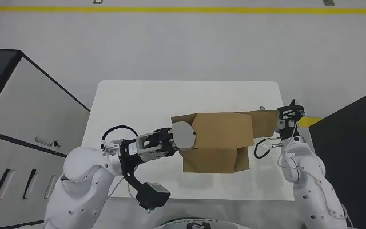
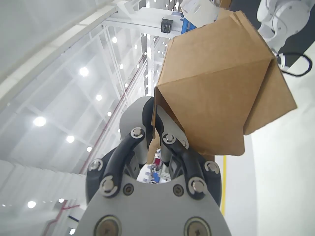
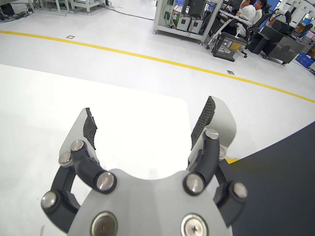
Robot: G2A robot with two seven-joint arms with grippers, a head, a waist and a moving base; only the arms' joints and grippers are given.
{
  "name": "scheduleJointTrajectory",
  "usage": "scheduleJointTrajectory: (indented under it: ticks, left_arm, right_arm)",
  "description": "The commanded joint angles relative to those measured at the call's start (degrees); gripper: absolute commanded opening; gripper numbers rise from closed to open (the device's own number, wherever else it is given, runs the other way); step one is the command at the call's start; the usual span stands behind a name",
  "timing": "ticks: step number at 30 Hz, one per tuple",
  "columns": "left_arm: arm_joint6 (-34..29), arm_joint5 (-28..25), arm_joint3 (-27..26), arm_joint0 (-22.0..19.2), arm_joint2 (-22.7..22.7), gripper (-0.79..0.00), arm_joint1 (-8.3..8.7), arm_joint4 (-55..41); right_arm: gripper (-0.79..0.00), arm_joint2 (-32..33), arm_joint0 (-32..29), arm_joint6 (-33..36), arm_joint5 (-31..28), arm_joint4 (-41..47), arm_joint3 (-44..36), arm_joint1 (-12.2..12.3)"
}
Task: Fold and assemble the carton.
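Brown cardboard carton (image 1: 217, 143), partly opened, is sitting over the middle of the white table (image 1: 171, 97); the left gripper (image 2: 154, 117) is pinching the edge of one flap, while the right gripper (image 3: 150, 124) is hanging wide open and empty just beside the carton's opposite end

A white rectangular table (image 1: 143, 103) with rounded corners has a smooth, plain top. A brown cardboard carton (image 1: 217, 143), flaps spread, is over the table's right half, closer to the near edge than the far one. Whether it rests on the top cannot be told.
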Motion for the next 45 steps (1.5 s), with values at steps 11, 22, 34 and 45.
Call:
scheduleJointTrajectory:
  ticks: [11,22,34,45]
  left_arm:
    - [0.76,10.85,4.49,-5.99,3.12,-0.785,0.19,9.59]
    - [3.02,21.78,6.80,-7.96,2.99,-0.785,0.35,13.56]
    - [4.73,39.86,9.26,-11.41,2.63,-0.785,0.74,24.46]
    - [1.96,33.11,9.96,-8.73,3.22,-0.785,1.07,19.11]
  right_arm:
    - [0.000,0.00,0.00,0.00,0.00,0.00,0.00,0.00]
    - [0.000,0.00,0.00,0.00,0.00,0.00,0.00,0.00]
    - [0.000,0.00,0.00,0.00,0.00,0.00,0.00,0.00]
    - [0.000,0.00,0.00,0.00,0.00,0.00,0.00,0.00]
